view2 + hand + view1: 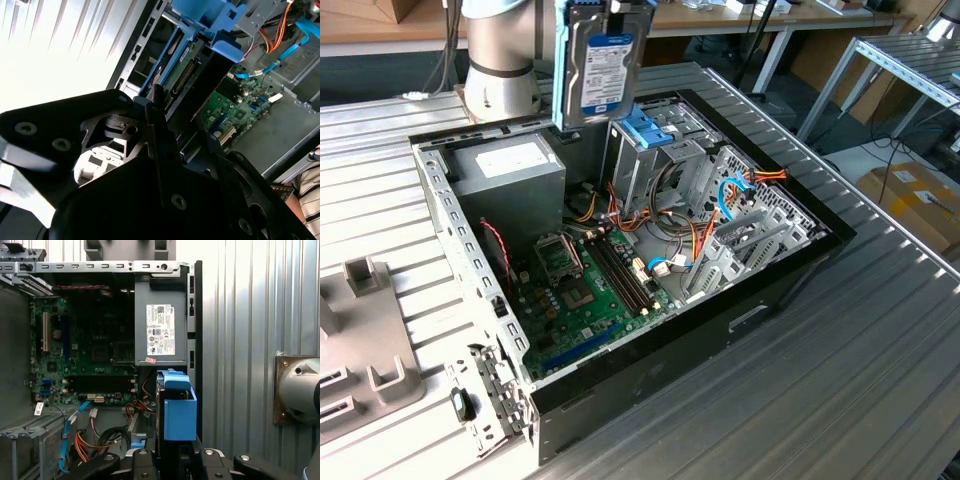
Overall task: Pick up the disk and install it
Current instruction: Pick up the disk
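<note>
Silver-grey disk [608,60] in blue carrier [563,70], pinched upright by the jaws, lower edge over open case [650,385]

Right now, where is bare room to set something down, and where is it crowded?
Bare: ribbed table at the exterior view's right of the computer case. Crowded: inside the case, cables beside the motherboard; the pincer holds the disk above.
</note>
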Robot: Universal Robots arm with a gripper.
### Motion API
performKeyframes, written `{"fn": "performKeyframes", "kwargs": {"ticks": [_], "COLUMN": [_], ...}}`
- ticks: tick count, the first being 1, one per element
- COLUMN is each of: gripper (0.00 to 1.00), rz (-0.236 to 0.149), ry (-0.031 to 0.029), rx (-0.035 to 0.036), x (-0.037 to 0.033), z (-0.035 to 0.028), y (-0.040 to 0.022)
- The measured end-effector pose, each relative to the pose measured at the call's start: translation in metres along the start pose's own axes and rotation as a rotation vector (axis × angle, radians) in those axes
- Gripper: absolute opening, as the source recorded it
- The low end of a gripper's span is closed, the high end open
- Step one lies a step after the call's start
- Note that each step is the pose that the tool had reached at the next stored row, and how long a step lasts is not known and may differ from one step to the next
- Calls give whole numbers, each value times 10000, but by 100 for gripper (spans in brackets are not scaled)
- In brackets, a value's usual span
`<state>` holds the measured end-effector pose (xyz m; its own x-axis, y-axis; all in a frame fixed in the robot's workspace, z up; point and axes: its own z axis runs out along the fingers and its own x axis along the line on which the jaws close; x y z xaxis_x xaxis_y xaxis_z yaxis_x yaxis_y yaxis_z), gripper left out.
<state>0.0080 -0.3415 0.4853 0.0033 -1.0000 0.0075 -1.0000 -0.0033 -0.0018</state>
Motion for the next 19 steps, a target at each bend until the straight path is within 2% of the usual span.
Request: {"fn": "performKeyframes", "kwargs": {"ticks": [1, 3, 6, 7, 13, 14, 18, 19], "gripper": [35, 35, 35, 35, 35, 35, 35, 35], "rz": [1, 0, 0, 1, 1, 1, 1, 0], "ry": [1, 0, 0, 1, -1, 0, -2, -2], "rx": [0, 0, 0, 0, 0, -1, 0, 0], "x": [0, 1, 1, 2, 3, 3, 3, 3], "z": [0, 0, 1, 0, 2, 1, 2, 2], "y": [-49, -197, -332, -401, -694, -763, -901, -908]}}
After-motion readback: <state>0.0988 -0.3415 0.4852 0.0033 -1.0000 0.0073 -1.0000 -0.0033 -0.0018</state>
